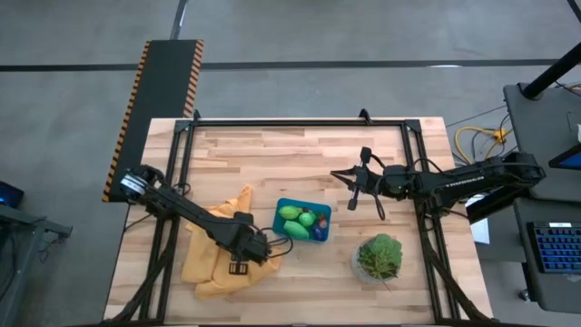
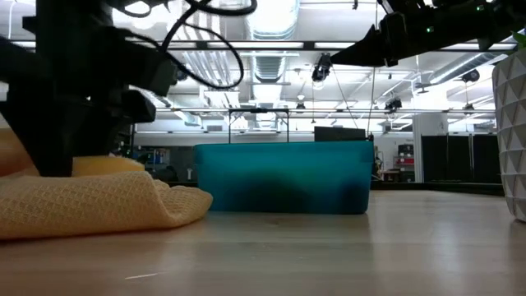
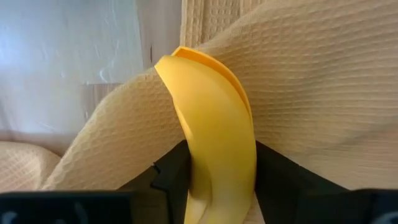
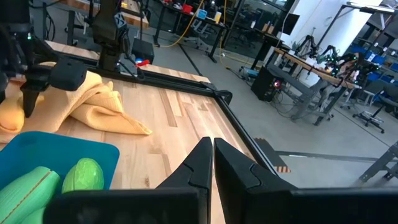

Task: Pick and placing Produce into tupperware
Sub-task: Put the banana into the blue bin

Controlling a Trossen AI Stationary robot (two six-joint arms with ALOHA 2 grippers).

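Observation:
My left gripper [image 1: 240, 263] is low over the mustard-yellow cloth [image 1: 218, 254], shut on a yellow toy banana [image 3: 214, 118]. The teal tupperware [image 1: 283, 205] stands on the table to the cloth's right. It holds green produce pieces [image 1: 292, 216] and a red and a purple piece [image 1: 320, 232]. My right gripper [image 1: 349, 177] is shut and empty, raised over the table beyond the tupperware's far right corner. The right wrist view shows the tupperware [image 4: 106, 152] and the green pieces [image 4: 81, 174]. My left gripper pinches the banana's near part [image 3: 217, 174] between its two fingers [image 3: 171, 171], one on each side. The banana lies level across the fingers and its free end [image 3: 180, 56] sticks out sideways over the cloth. I cannot tell whether it touches the cloth.
A leafy green plant in a whitish-grey patterned pot [image 1: 379, 256] stands near the table's right front, close to the tupperware. A black frame rail [image 1: 300, 121] runs along the table's far edge and sides. Bare wood lies between the tupperware and the far rail.

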